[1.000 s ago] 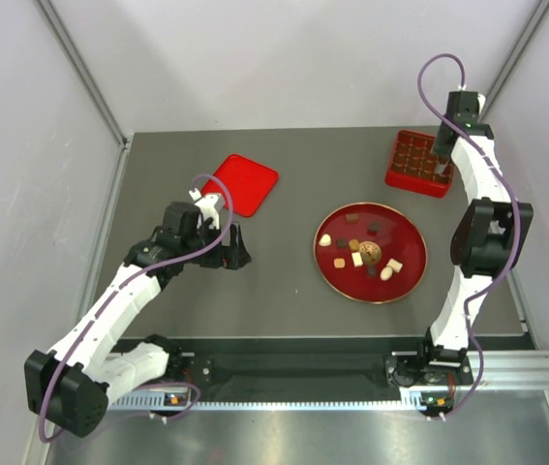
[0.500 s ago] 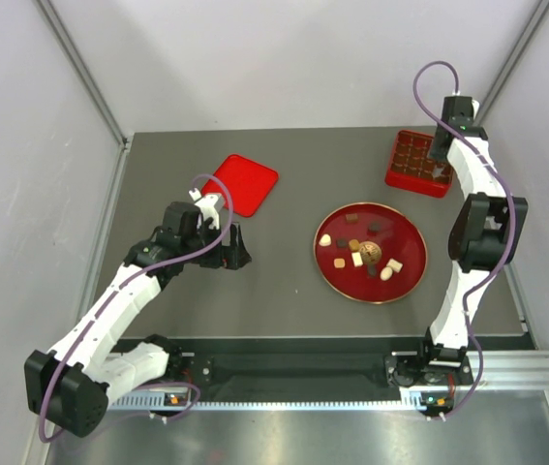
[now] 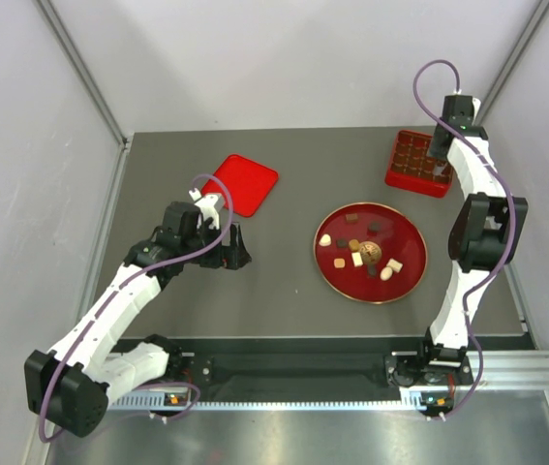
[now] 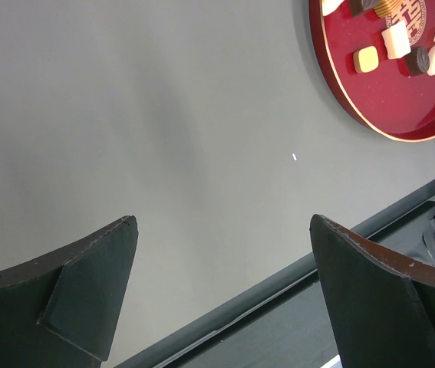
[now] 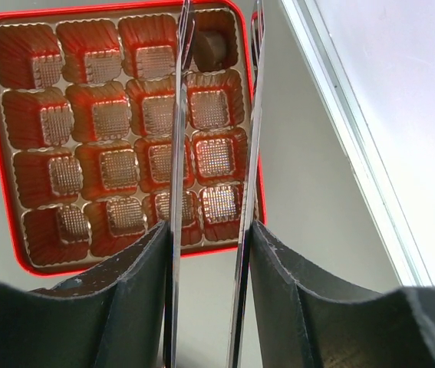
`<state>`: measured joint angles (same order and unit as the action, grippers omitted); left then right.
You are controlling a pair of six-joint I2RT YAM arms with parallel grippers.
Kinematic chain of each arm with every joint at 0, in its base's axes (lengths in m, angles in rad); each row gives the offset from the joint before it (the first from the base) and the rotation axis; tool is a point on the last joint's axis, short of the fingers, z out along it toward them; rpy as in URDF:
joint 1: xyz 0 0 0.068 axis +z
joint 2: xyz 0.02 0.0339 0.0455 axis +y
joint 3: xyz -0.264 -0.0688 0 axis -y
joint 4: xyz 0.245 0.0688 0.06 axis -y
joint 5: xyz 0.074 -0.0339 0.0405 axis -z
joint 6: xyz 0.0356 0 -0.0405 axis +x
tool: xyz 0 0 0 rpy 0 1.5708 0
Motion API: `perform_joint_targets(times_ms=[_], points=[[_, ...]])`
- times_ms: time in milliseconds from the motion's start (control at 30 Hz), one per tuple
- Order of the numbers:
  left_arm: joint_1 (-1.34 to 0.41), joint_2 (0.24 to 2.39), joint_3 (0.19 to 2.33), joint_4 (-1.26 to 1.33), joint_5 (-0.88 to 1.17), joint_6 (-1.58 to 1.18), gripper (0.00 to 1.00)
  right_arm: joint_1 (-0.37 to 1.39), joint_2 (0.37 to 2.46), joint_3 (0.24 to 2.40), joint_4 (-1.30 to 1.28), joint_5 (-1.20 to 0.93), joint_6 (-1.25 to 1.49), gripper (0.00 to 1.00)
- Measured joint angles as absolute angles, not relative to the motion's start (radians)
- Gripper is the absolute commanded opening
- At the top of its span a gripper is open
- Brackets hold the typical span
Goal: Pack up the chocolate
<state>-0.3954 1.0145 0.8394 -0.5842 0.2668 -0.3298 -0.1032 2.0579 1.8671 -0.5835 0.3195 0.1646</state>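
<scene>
**One chocolate placed in the box, the next to be fetched from the plate**

The step in hand is judged to be the release of a piece into the box (image 5: 48, 115), which stands at the far right of the table. A brown chocolate (image 5: 211, 47) is seen lying in the far right corner compartment; every other compartment in view is empty. The tongs (image 5: 175, 192) are clamped between the fingers of the right gripper (image 5: 208, 238), and their two blades are held slightly parted on either side of that piece. The left blade runs close beside it and the right blade stands apart from it, so the piece is taken to be let go.

The other pieces (image 3: 358, 259), cream, tan and dark, are left on the red plate (image 3: 400, 237) in the middle of the table, well apart from the box. The left gripper (image 4: 223, 222) is held wide open over bare table with nothing between its fingers, just near of the red lid (image 3: 246, 183).

For the next move, the tongs would need to be lifted straight up clear of the compartment walls, carried to the plate, and closed gently on a single small piece.

In the top view the tongs and the filled compartment are covered by the right arm. Whether the blade tips rest inside the compartment or above it cannot be told. The plate is cut off in the left wrist view, and the pieces are too small to be counted surely
</scene>
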Motion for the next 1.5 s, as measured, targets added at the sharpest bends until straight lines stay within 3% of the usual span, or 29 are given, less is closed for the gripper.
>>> perform_joint_targets(times_ms=[400, 700, 933, 1200, 1500], points=[[-0.395, 1.007, 0.839, -0.584, 0.267, -0.330, 0.99, -0.077, 1.924, 1.855, -0.669, 0.288, 0.187, 0.42], [-0.395, 0.994, 0.839, -0.585, 0.266, -0.330, 0.99, 0.199, 1.530, 1.529, -0.740, 0.274, 0.243, 0.43], [-0.396, 0.991, 0.839, -0.584, 0.267, -0.330, 0.99, 0.326, 1.366, 1.277, -0.786, 0.244, 0.320, 0.45], [-0.395, 0.991, 0.839, -0.584, 0.266, -0.330, 0.99, 0.416, 1.330, 1.084, -0.778, 0.223, 0.399, 0.47], [-0.396, 0.991, 0.839, -0.584, 0.266, -0.330, 0.99, 0.428, 1.325, 1.023, -0.748, 0.228, 0.432, 0.47]])
